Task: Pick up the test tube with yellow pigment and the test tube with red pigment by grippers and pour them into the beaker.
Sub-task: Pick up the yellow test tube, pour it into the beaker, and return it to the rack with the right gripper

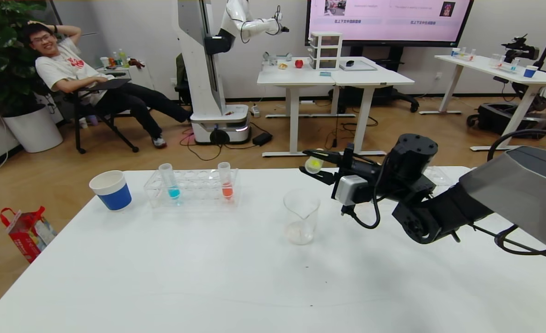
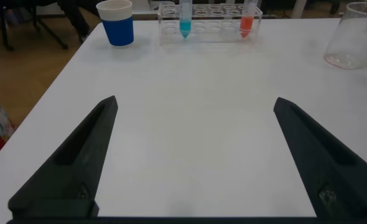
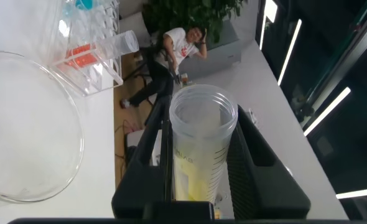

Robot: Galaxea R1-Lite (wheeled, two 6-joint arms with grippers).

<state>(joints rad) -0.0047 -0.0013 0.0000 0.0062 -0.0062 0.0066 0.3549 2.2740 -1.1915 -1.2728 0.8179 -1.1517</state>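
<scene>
My right gripper is shut on the test tube with yellow pigment. It holds the tube tipped almost level, with the mouth just above and behind the beaker. In the right wrist view the tube sits between the black fingers, with yellow liquid low inside, and the beaker's rim is beside it. The beaker holds no coloured liquid that I can see. The test tube with red pigment stands upright in the clear rack. My left gripper is open and empty over bare table, out of the head view.
A tube with blue liquid stands at the rack's left end. A blue paper cup stands left of the rack. The white table stretches toward me. A second rack or tray lies behind my right arm.
</scene>
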